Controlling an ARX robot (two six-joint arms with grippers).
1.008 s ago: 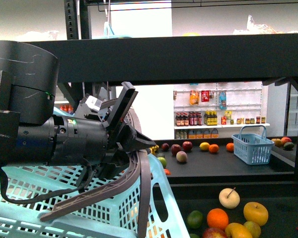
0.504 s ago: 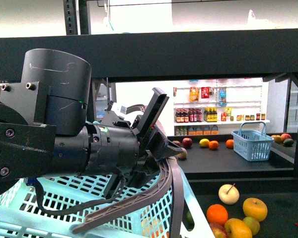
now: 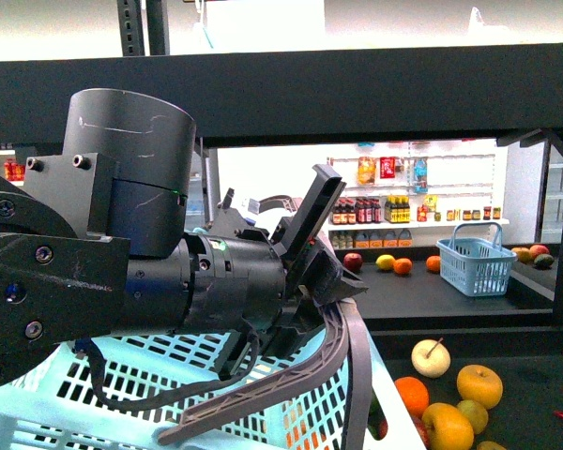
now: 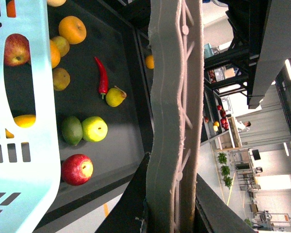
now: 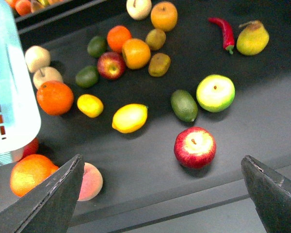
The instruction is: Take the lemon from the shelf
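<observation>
Right wrist view: your right gripper [image 5: 161, 160] hangs spread wide and empty over the black metal shelf tier [image 5: 266, 116], where the yellow oval lemon [image 5: 130, 118] lies untouched among scattered loose fruit [image 5: 194, 147].

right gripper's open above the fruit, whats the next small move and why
Probably slide the right gripper toward the lemon until it sits centred between the open jaws, then lower. In the right wrist view the lemon lies off-centre on the shelf, toward the blue basket, while a red apple lies nearer the gap; descending now might catch that instead.
</observation>
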